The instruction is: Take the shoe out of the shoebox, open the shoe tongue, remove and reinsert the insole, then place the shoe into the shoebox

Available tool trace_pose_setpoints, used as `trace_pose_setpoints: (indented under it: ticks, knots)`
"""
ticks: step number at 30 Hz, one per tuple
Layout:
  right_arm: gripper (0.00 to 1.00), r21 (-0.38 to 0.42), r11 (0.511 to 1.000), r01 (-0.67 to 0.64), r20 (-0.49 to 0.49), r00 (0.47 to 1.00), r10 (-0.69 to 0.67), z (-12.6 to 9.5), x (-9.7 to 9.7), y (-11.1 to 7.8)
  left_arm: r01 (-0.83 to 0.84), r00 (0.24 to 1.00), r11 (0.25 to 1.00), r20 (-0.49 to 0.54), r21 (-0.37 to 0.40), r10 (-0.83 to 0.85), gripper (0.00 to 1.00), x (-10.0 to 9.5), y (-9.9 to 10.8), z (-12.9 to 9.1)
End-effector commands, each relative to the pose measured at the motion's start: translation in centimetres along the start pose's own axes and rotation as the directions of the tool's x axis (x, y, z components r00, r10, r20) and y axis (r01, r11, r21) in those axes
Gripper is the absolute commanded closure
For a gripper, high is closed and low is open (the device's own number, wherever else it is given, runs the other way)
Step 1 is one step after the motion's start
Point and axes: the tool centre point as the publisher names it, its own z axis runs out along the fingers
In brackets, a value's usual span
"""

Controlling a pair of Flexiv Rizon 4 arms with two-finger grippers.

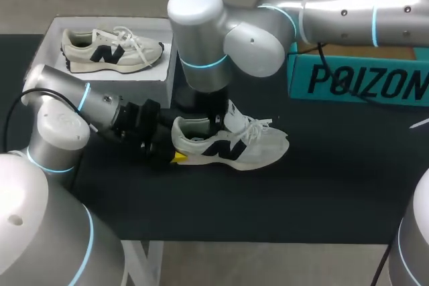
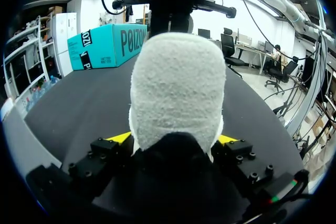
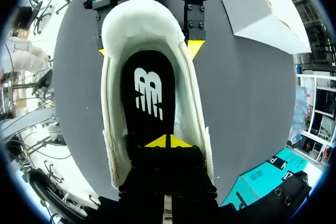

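Left end effector [image 2: 173, 139] clamped on shoe [image 1: 231, 145] heel, right end effector [image 3: 169, 141] tips together, seemingly touching insole [image 3: 148, 95]

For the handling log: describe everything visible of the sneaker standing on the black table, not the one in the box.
The sneaker is off-white, fuzzy suede-like fabric with a dark side logo, white laces and a pale sole. It stands upright on the black table, toe toward the robot's right. Its opening is spread wide, showing a black insole with a white logo. The left gripper clamps the heel from both sides; the right gripper, tips together, sits inside the opening on the insole.
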Motion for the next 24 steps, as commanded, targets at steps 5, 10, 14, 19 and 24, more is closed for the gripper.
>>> trace_pose_setpoints:
  ticks: [5,10,14,19,24]
  knots:
    - [1.0,-0.001,1.0,-0.009,-0.023,1.0,0.009,1.4,-0.3,-0.5,-0.001,1.0,1.0,0.001,-0.001,0.001,1.0,-0.2,0.4,0.4]
    - [0.63,-0.039,0.999,-0.037,-0.028,0.999,0.036,1.1,-0.8,-0.3,-0.001,1.0,1.0,0.001,-0.001,0.001,1.0,-0.2,0.4,0.4]
    - [0.6,-0.047,0.998,-0.047,-0.033,0.998,0.045,1.2,-1.0,0.0,-0.001,1.0,1.0,0.001,-0.001,0.001,1.0,-0.2,0.4,0.4]
    - [0.59,-0.041,0.998,-0.041,-0.051,0.998,0.039,2.2,-0.5,0.2,-0.001,1.0,1.0,0.001,-0.001,0.001,1.0,-0.2,0.4,0.4]
    - [0.56,-0.041,0.998,-0.039,-0.073,0.997,0.036,3.3,0.2,0.4,-0.001,1.0,1.0,0.001,-0.001,0.001,1.0,-0.2,0.4,0.4]
